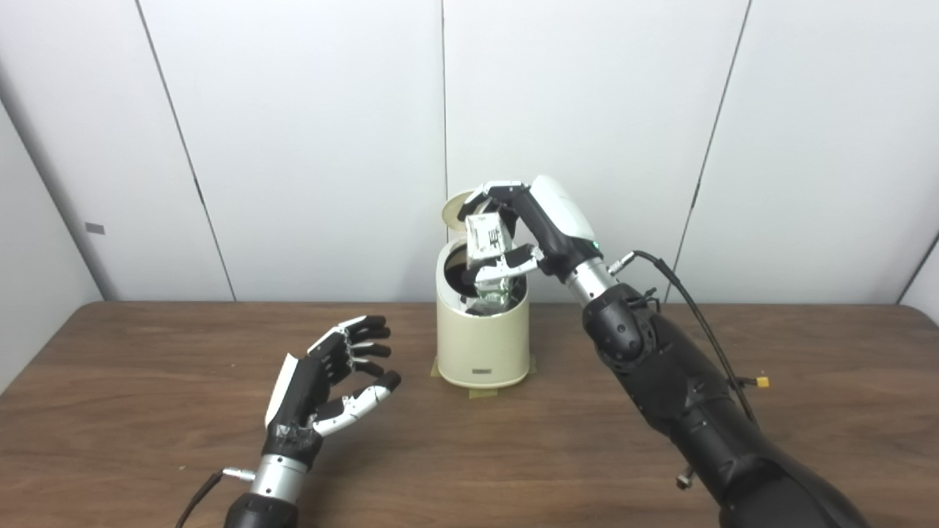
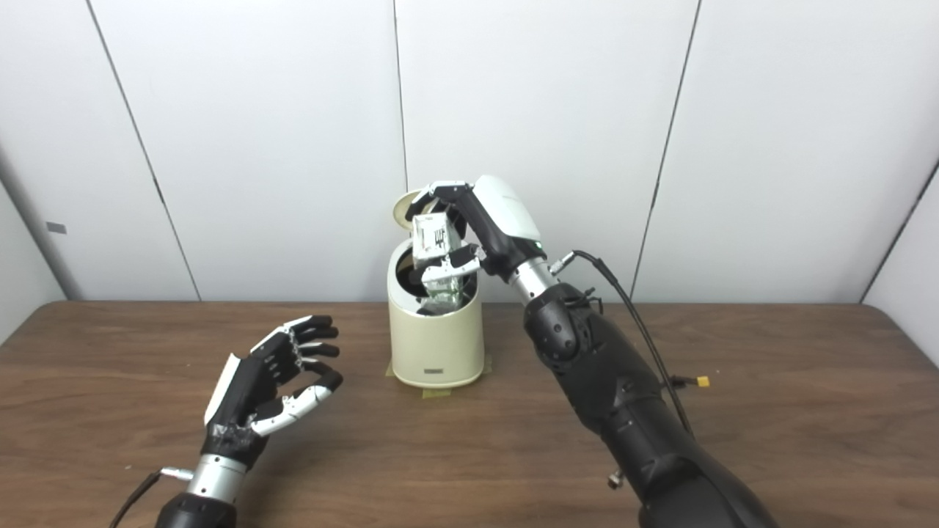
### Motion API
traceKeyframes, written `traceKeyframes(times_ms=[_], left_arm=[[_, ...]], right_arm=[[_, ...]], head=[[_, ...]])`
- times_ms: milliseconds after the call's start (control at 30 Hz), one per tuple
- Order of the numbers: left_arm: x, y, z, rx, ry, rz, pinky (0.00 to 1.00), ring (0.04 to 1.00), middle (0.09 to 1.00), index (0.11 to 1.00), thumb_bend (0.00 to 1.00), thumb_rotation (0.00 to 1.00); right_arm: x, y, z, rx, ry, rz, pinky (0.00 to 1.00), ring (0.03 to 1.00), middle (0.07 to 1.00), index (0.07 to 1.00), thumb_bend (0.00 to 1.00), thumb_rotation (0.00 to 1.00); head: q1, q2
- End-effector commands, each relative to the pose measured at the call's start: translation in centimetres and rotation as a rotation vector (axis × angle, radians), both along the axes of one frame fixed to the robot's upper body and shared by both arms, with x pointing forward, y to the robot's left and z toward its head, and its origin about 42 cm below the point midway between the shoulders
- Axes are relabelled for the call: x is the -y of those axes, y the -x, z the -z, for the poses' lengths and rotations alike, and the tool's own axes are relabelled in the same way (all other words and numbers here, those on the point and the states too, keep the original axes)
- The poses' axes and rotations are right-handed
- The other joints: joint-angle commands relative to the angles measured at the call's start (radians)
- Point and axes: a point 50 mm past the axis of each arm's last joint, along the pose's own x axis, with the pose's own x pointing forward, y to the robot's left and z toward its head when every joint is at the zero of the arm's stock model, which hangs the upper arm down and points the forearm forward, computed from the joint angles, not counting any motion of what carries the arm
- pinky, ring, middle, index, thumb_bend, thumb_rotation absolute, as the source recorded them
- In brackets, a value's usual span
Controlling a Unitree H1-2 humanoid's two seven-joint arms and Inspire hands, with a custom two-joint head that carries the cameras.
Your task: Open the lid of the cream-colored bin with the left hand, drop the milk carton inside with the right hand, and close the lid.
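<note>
Nearest the camera, the right forearm (image 1: 704,411) rose black and bulky from the lower right corner, a black cable (image 1: 697,308) looping beside it. Across from it, the left robot hand (image 1: 334,381) hovered above the brown table (image 1: 147,411), palm turned toward the bin, its fingers spread apart and gripping nothing. It stood well apart from the bin, to the bin's left. The cream-colored bin (image 1: 483,345) sat upright near the table's far edge, on tape patches (image 1: 483,394) that showed at its base. Its round lid (image 1: 456,210) stood raised behind the opening. The right robot hand (image 1: 524,227) was above the bin's mouth, fingers closed on the milk carton (image 1: 490,253). The carton hung tilted, its lower end reaching into the opening.
</note>
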Motion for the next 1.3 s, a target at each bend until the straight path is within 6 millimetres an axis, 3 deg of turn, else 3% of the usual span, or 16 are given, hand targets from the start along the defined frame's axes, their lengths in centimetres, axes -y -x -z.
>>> traceKeyframes(times_ms=[0,467,733,933,967,1000,1067,1267], left_arm=[[0.9,1.2,1.9,-0.049,0.033,0.003,0.57,0.676,0.746,0.755,0.65,0.17],[1.0,1.5,1.9,-0.043,0.041,0.011,0.56,0.669,0.742,0.751,0.66,0.2],[0.6,1.4,1.9,-0.051,0.045,0.01,0.57,0.67,0.739,0.748,0.65,0.17],[0.2,1.4,1.8,-0.053,0.025,0.005,0.57,0.67,0.739,0.747,0.64,0.16],[0.1,1.4,1.8,-0.051,0.024,0.006,0.57,0.67,0.739,0.747,0.63,0.16],[0.1,1.4,1.8,-0.05,0.023,0.006,0.56,0.671,0.742,0.748,0.63,0.15],[-0.1,1.4,1.8,-0.05,0.02,0.006,0.56,0.672,0.744,0.749,0.63,0.15],[-0.5,1.4,1.9,-0.054,0.006,0.005,0.57,0.678,0.746,0.752,0.62,0.17]], right_arm=[[-1.0,-0.8,-5.2,0.131,-0.042,-0.036,0.3,0.336,0.427,0.532,0.52,0.0],[-1.0,-0.3,-4.2,0.106,-0.016,-0.068,0.31,0.349,0.43,0.528,0.52,0.0],[-0.3,0.3,-3.6,0.121,0.099,-0.096,0.43,0.512,0.477,0.517,0.52,0.01],[-0.3,0.5,-3.7,0.147,0.1,-0.082,0.4,0.51,0.479,0.518,0.52,0.01],[-0.3,0.5,-3.7,0.151,0.101,-0.076,0.41,0.521,0.559,0.508,0.52,0.08],[-0.2,0.5,-3.7,0.154,0.101,-0.072,0.42,0.54,0.62,0.629,0.65,0.14],[-0.1,0.6,-3.6,0.16,0.096,-0.063,0.44,0.555,0.661,0.695,0.71,0.18],[0.5,0.9,-3.4,0.153,0.103,-0.045,0.44,0.554,0.671,0.723,0.76,0.17]], head=[[0.0,0.001],[0.0,0.013],[-0.01,0.018],[-0.023,0.019],[-0.023,0.019],[-0.024,0.019],[-0.029,0.02],[-0.037,0.022]])
